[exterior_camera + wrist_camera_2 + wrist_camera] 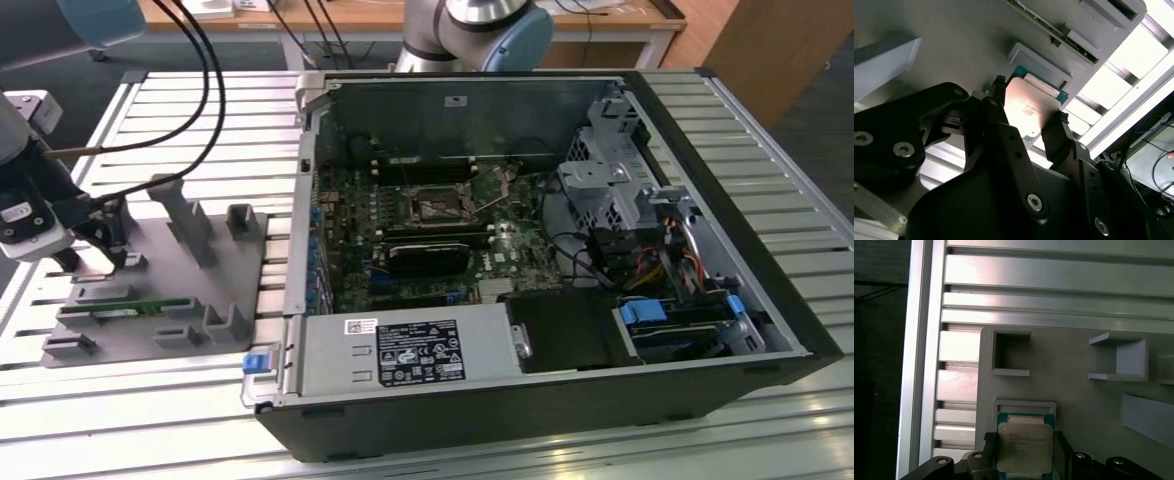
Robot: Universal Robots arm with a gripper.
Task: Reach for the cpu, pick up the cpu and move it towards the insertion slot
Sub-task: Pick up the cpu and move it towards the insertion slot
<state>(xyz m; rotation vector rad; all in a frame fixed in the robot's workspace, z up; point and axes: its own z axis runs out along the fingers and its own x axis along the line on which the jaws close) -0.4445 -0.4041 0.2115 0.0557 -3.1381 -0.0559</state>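
So the gripper (96,262) is down over the grey plastic tray (200,290) on the exterior view's left, well apart from the open computer case (534,410) that fills the middle and right of that view. In both wrist views the two black fingers (1060,120) sit on opposite edges of the cpu (1026,105), right up against it, so the jaws look clamped onto the chip rather than hanging loose. The cpu (1024,447) is flat, silvery top up, with a thin green rim peeking out. One edge is tucked against a small raised lip of the tray (1079,405), so it looks like it's still seated in its spot there. The insertion slot (438,208) is way over inside the case, on the motherboard toward the far side, a square black socket with a metal frame. A long green memory stick (127,309) lies in the tray nearer the camera than the gripper. Tray and case both sit on a slatted aluminium table (160,110).
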